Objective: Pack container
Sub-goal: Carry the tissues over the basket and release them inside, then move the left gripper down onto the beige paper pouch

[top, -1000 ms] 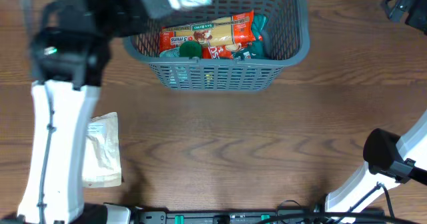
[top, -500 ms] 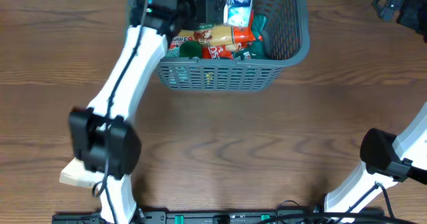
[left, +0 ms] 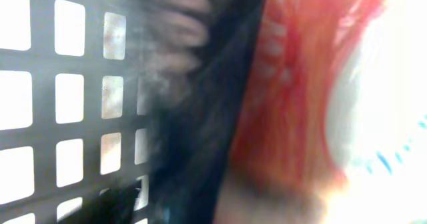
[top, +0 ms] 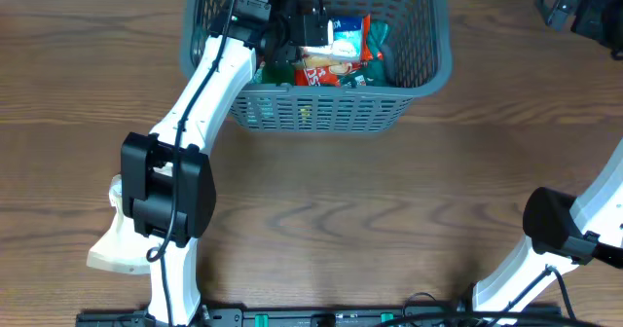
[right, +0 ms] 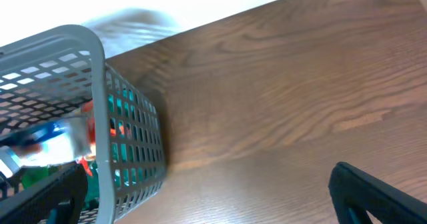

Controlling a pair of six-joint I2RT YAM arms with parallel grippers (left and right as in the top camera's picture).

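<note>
L tool (top: pixel 298 27) further into container (top: pixel 321 108) vs before, grip unclear; white pkt (top: pixel 347 38) now lower. R tool (right: pixel 207 184) spread wide.

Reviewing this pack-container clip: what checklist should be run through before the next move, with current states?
1. Left gripper inside the container: ok.
2. Left jaws open and clear of the white-and-blue packet: cannot tell; the wrist view is blurred.
3. That packet inside the container walls: ok.
4. Right gripper open, empty, away from the container: ok.
5. Beige pouch packed: not ok; it lies on the table, partly under the left arm.
</note>
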